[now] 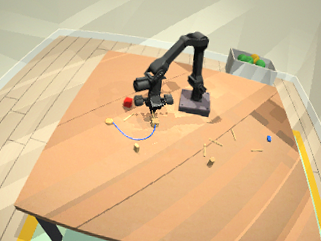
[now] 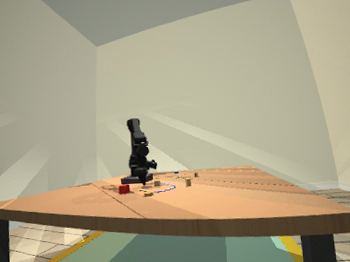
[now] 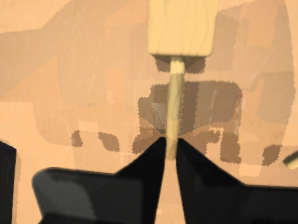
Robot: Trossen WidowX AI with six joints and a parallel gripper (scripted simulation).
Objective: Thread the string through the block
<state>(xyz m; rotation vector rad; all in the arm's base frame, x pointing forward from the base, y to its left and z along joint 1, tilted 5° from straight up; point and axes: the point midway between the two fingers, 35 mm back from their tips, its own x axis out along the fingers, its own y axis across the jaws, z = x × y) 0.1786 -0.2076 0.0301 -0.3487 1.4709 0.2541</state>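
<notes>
The wooden block [image 1: 155,122] [image 2: 157,183] [image 3: 183,27] stands on the table just ahead of the fingers. The stick [image 3: 174,95] comes out of the block's near side, towards me. My gripper [image 1: 154,112] [image 2: 144,183] [image 3: 170,143] is shut on the stick near its end, and a length of stick shows between fingertips and block. The blue string [image 1: 135,139] [image 2: 174,187] curves from the round wooden button [image 1: 109,121] [image 2: 148,194] to the block's far side. The wrist view does not show the string or the block's far side.
A red cube [image 1: 128,102] [image 2: 123,189] lies left of the gripper. A loose stick [image 1: 128,117] [image 3: 292,160] lies near the block. A wooden peg [image 1: 136,147] [image 2: 188,182] stands beyond the string. Several sticks, another peg [image 1: 211,161] and a blue piece [image 1: 269,139] lie to the right.
</notes>
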